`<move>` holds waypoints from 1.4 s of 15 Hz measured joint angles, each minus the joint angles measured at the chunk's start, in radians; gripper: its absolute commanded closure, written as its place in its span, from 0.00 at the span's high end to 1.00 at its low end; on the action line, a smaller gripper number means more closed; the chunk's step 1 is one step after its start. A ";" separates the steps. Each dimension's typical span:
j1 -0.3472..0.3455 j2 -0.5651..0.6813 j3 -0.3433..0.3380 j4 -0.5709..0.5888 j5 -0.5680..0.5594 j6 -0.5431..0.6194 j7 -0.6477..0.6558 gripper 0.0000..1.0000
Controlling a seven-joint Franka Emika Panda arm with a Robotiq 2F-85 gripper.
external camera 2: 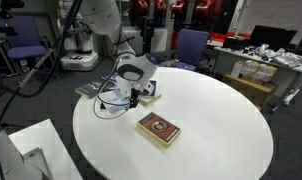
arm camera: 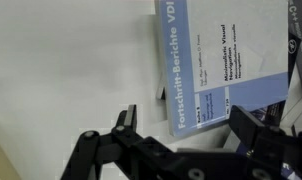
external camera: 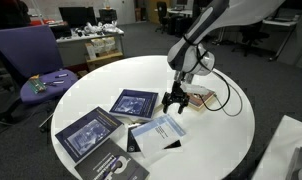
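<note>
In an exterior view you look down across the round white table from outside its rim, arm at the table's far right. In an exterior view from another side, the arm is far left (both share the tabletop). The wrist view hangs close above the table, facing down past the gripper.

The round white tabletop is carrying a dark blue book, a larger dark blue book beside it, a pale blue book and, perhaps, a black booklet, all lying flat.
</note>
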 measured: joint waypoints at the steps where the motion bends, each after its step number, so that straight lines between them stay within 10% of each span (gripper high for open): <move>1: -0.006 0.010 0.006 0.010 0.016 0.000 -0.012 1.00; 13: -0.007 0.097 0.029 0.070 0.154 0.001 -0.122 1.00; 21: -0.012 0.107 0.030 0.076 0.200 0.004 -0.168 0.27</move>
